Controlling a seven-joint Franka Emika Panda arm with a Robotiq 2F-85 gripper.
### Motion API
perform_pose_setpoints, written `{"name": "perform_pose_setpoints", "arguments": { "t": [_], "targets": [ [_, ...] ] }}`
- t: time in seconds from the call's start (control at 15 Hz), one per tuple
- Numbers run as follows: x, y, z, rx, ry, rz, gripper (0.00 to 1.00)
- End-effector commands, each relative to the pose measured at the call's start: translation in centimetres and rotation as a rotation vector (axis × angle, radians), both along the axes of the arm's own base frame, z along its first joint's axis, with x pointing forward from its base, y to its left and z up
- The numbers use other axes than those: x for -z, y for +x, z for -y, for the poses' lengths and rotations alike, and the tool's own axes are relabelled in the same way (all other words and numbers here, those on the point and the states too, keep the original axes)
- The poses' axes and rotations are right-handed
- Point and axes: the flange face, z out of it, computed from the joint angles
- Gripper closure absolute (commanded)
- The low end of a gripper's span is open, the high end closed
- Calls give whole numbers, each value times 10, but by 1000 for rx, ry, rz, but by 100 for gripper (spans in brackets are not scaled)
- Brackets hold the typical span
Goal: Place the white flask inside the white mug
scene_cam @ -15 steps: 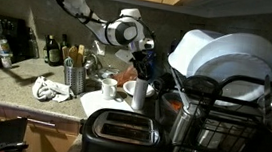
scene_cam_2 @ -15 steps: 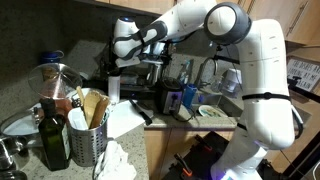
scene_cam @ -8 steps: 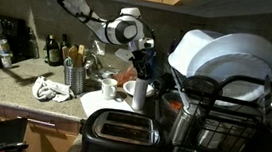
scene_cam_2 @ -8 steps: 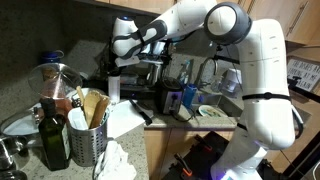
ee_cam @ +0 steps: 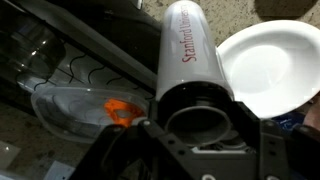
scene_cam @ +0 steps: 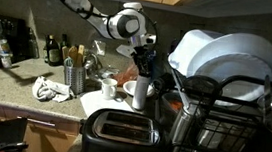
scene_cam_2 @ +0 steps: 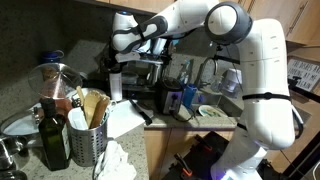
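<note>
Wrist view: your gripper [ee_cam: 200, 135] is clenching the dark top end of the white flask [ee_cam: 188, 50], with a finger on either side of it. The flask is pointing away from the camera, with printed lettering running along its side. A shallow white bowl [ee_cam: 270, 70] is lying just beside it.

In both exterior views you are holding the flask [scene_cam: 142, 89] [scene_cam_2: 114, 87] upright beneath the gripper [scene_cam: 142, 62]. I cannot tell whether its base is touching the counter.

The white mug [scene_cam: 108, 86] is standing near the flask but apart from it, between the flask and the metal utensil cup [scene_cam: 74, 77]. The flask is not in the mug.
</note>
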Motion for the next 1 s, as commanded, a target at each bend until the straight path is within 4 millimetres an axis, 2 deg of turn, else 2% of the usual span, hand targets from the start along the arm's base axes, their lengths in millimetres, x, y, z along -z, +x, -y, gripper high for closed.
{"name": "perform_pose_setpoints", "arguments": {
  "t": [0.0, 0.6, 0.8, 0.93],
  "targets": [
    [-35, -4, 6, 9, -20, -9, 51],
    [-105, -18, 5, 2, 19, 22, 51],
    [-119, -23, -4, -26, 75, 21, 51],
    [-126, -28, -17, -76, 128, 2, 51]
  ]
}}
